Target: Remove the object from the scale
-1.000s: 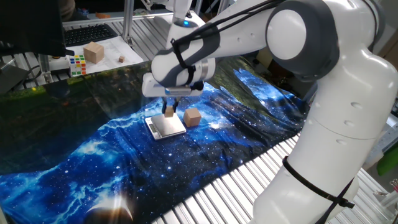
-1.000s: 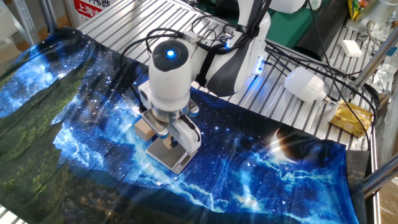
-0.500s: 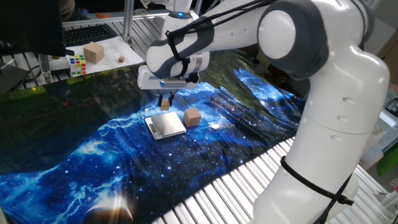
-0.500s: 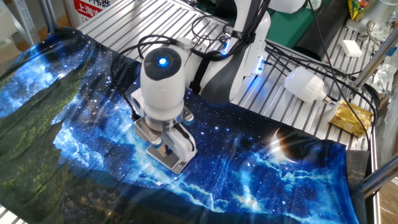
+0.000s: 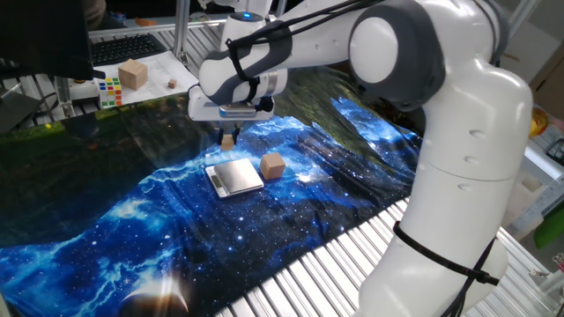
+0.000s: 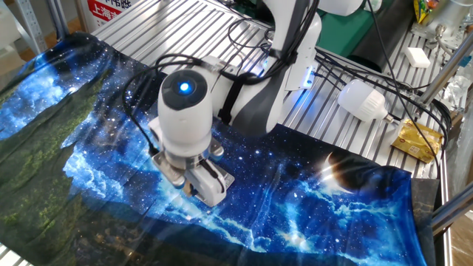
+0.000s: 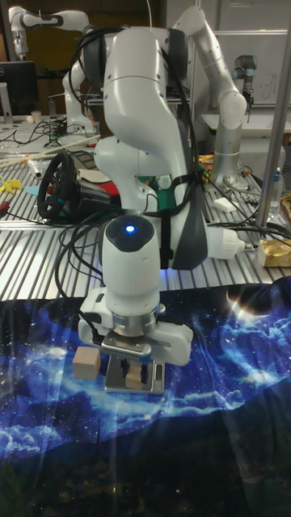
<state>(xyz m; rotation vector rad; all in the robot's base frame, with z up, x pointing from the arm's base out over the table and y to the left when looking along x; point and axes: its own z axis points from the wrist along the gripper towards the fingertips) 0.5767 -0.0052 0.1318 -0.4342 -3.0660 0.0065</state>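
Note:
The object (image 5: 229, 141), a small light tan wooden block, hangs in the air between the fingers of my gripper (image 5: 228, 138), which is shut on it. It is lifted off the scale (image 5: 235, 179), a flat silver-grey square lying on the blue galaxy cloth just below and in front of the block. The plate of the scale is bare. In the tall fixed view the object (image 7: 129, 374) shows between the fingers, with the scale (image 7: 156, 379) behind and under it. In another fixed view both block and fingers show below the wrist.
A light tan cube (image 5: 272, 165) rests on the cloth right beside the scale, also seen as the cube (image 7: 86, 363). On the back table stand a cardboard-coloured cube (image 5: 133, 73) and a colour puzzle cube (image 5: 109, 91). Metal slats border the cloth.
The gripper has risen and drifted toward the back left, carrying the object up off the scale's plate. The scale and the light tan cube have stayed put.

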